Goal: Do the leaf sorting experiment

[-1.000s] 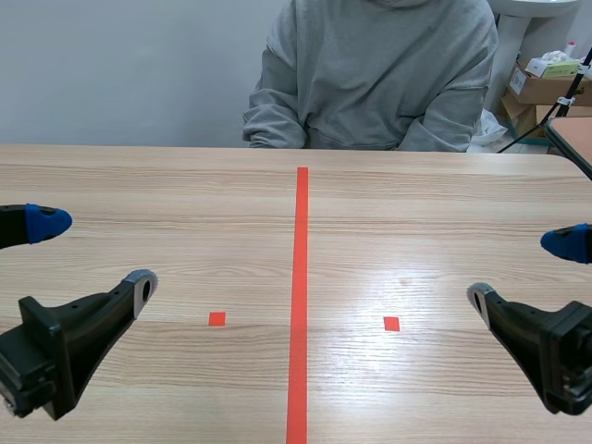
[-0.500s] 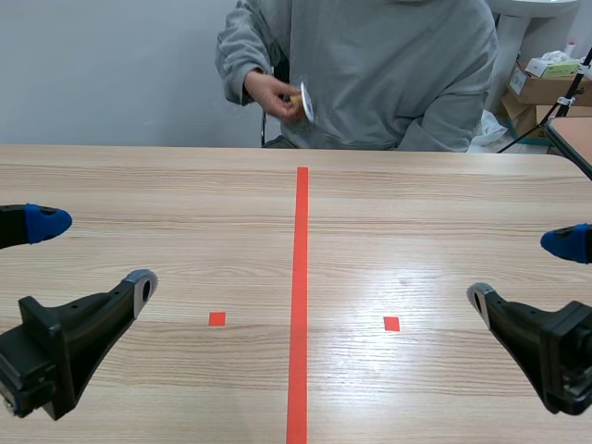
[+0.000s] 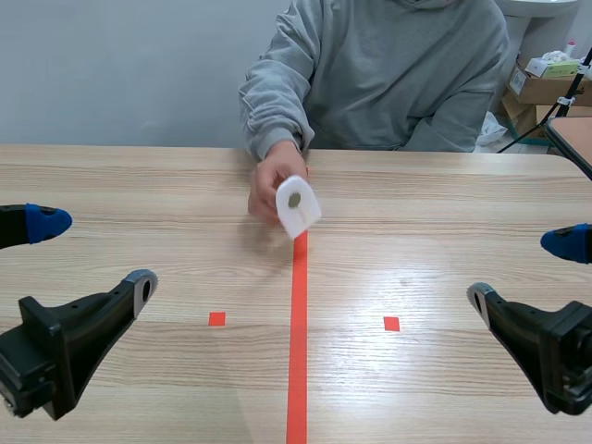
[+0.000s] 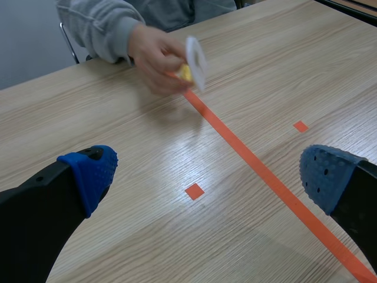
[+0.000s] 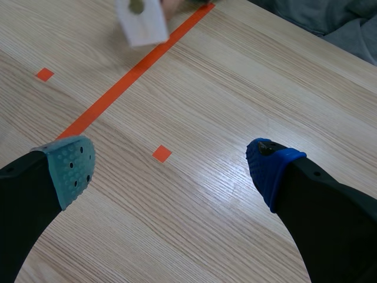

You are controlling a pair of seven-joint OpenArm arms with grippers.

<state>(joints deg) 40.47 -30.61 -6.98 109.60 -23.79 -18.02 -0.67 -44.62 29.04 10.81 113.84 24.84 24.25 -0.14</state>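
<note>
A person's hand [image 3: 270, 176] holds a small white card [image 3: 298, 205] with an olive-yellow leaf bit on it, tilted just above the far end of the orange-red centre line. The left wrist view has the card [image 4: 196, 54] and hand [image 4: 154, 56] far ahead of my left gripper. From the right wrist, the card [image 5: 141, 20] lies far ahead over the line. My left gripper [image 3: 92, 252] [image 4: 209, 177] stands open and empty at the near left. My right gripper [image 3: 523, 270] [image 5: 172, 168] stands open and empty at the near right.
The person in a grey hoodie [image 3: 388, 74] sits across the table. Cardboard boxes [image 3: 546, 79] are stacked behind at the right, beside another table's corner [image 3: 572, 139]. Bare wood lies between the grippers.
The person's hand, absent a second ago, rose at chest height with the card and has now come down over the centre line. Both arms have stayed still.
</note>
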